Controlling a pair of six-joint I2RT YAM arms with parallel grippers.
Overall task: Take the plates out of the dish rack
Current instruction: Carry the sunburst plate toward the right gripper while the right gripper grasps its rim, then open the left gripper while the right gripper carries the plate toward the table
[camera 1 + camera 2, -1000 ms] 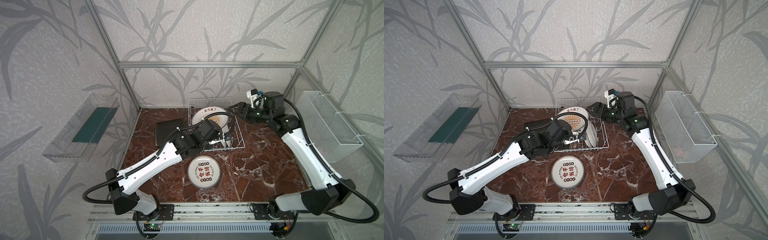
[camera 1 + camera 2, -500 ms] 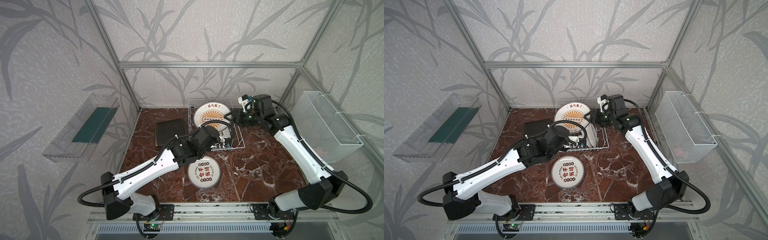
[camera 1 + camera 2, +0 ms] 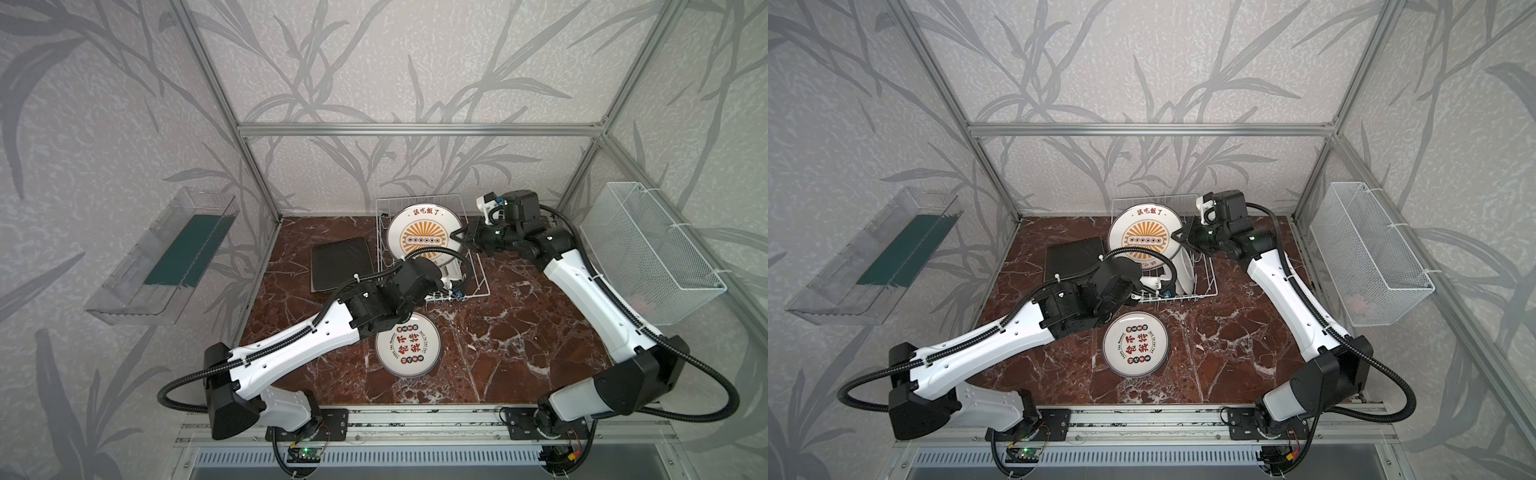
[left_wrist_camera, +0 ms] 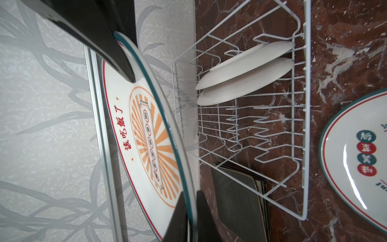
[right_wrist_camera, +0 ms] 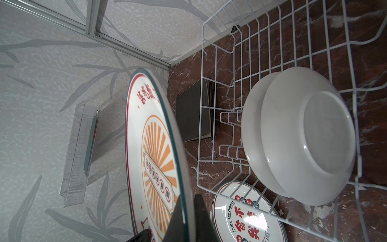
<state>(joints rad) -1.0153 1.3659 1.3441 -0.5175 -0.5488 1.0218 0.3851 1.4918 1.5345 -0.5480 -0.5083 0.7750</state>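
Sunburst plate (image 3: 424,240) 該吃飯了, right gripper (image 5: 188,199) clamping rim; left gripper (image 4: 191,193) astride it, grip unclear

Red characters 該吃飯了 along upper edge of sunburst plate (image 3: 424,239). "Enjoy The Moment" curves along edge of flat plate (image 5: 249,211), beside large characters; 不 legible, others unclear.

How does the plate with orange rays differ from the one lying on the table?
The sunburst plate is held on edge over the dish rack; the table plate lies flat on the table. The right gripper clamps the sunburst plate's rim and the left gripper straddles it; nothing touches the table plate. The sunburst plate shows orange rays, the table plate red and green discs. Both are round, white, green-rimmed.
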